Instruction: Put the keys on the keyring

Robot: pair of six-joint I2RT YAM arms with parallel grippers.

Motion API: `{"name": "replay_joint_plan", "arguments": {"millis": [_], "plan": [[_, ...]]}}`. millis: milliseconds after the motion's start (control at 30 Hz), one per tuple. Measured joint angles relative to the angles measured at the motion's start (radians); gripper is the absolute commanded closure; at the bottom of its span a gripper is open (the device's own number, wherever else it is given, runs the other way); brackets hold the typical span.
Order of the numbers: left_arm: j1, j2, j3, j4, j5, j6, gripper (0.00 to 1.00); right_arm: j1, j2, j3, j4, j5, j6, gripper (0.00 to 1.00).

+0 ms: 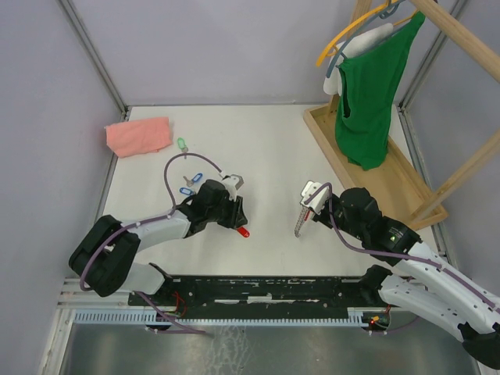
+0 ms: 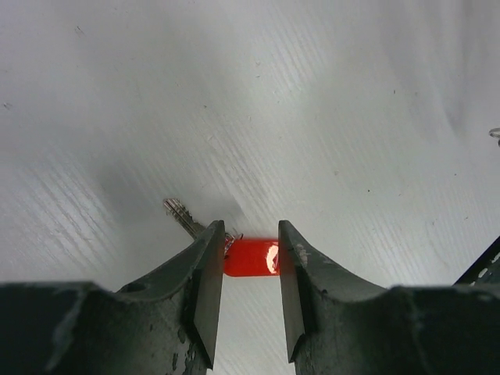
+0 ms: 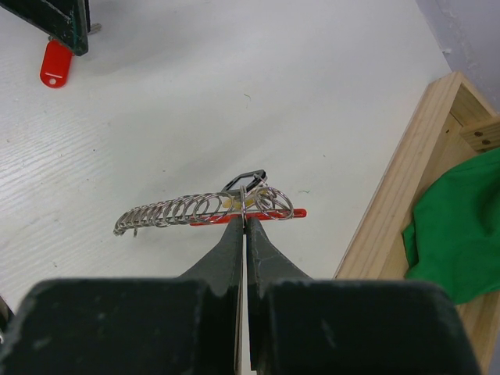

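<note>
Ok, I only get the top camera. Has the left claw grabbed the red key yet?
Observer: No. The left wrist view shows the left gripper open, with the red key lying on the table in the gap between its fingers.
Operator: Which way does the metal bit point?
Observer: In that view the silver blade pokes out to the left, past one finger.
Operator: And the other claw?
Observer: The right wrist view shows the right gripper shut on the keyring, pinching a wire loop near one end.
</note>
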Motion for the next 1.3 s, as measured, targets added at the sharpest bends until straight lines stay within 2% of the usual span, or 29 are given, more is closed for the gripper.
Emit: {"name": "replay_joint_plan", "arguments": {"millis": [333,733,1300], "plan": [[0.0,-0.019,-0.032,-0.027,-0.044,-0.039,0.6,0.0,0.0,0.0,0.0,-0.004,0.0,0.99],[-0.01,-0.038,-0.047,-0.039,-0.05,-0.061,0.69,0.005,0.0,0.0,0.0,-0.006,0.0,1.0],[-0.01,-0.033,-0.047,-0.032,-0.044,-0.062,0.72,0.005,0.0,0.0,0.0,-0.006,0.0,0.99]]}}
